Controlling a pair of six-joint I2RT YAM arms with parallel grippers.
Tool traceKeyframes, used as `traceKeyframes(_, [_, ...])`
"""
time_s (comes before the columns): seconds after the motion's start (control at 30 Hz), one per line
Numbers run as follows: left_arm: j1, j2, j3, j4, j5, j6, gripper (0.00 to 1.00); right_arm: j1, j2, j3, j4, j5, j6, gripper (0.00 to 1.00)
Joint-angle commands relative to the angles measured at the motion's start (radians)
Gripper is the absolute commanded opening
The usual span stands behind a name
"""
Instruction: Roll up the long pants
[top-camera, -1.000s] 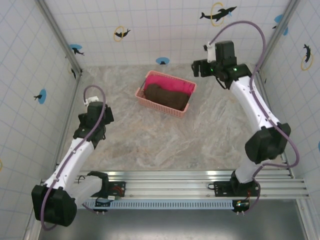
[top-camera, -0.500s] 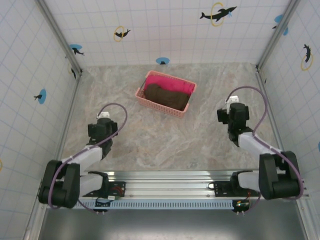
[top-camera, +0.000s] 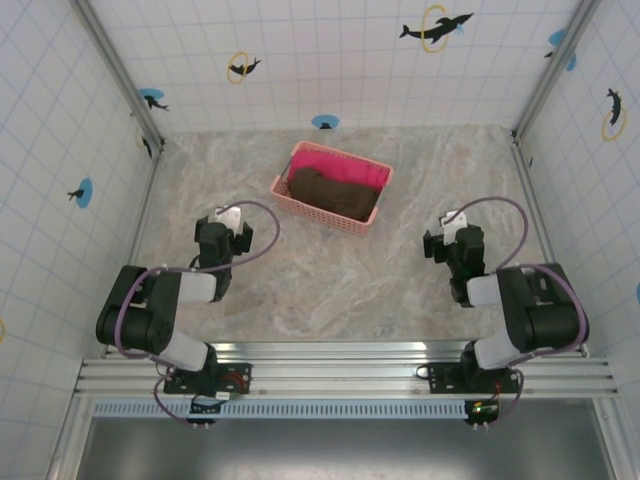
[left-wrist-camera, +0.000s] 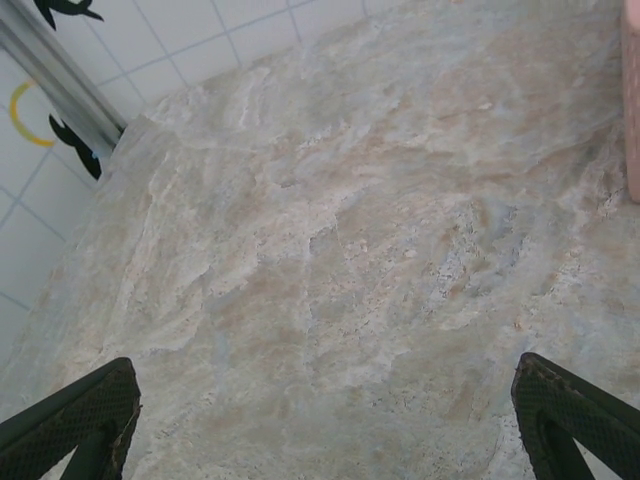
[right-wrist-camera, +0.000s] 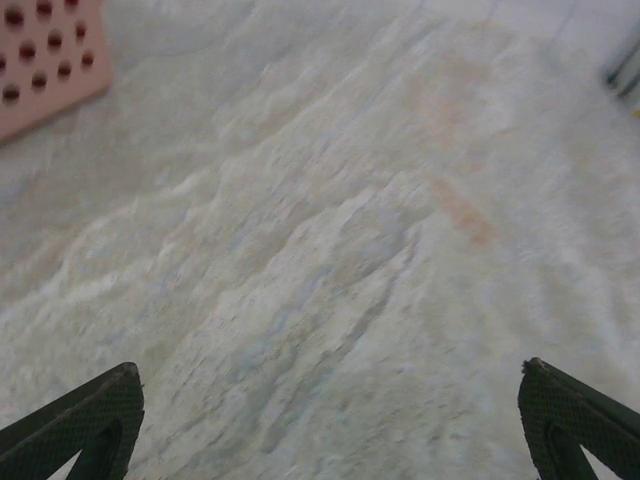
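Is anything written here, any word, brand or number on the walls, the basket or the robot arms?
No word, brand or number can be read.
Wall tiles: only pictures, dark dolphin decals with yellow rings, no lettering.
Pink basket: plain, unmarked.
Arm mounts: any label is too small to read.

left arm (top-camera: 140, 312), right arm (top-camera: 538, 305) folded, jaws wide

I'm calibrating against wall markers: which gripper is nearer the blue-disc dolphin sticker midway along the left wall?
Left. The left gripper is a short way right of the blue-disc dolphin sticker; the right gripper is far across the marble-patterned table.
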Motion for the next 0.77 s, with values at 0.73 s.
traceKeyframes(0.73, [-0.002, 0.001, 0.0, 0.048, 0.023, 0.035, 0.98, 0.029, -0.014, 0.108, -0.039, 0.095, 0.018, 0.99])
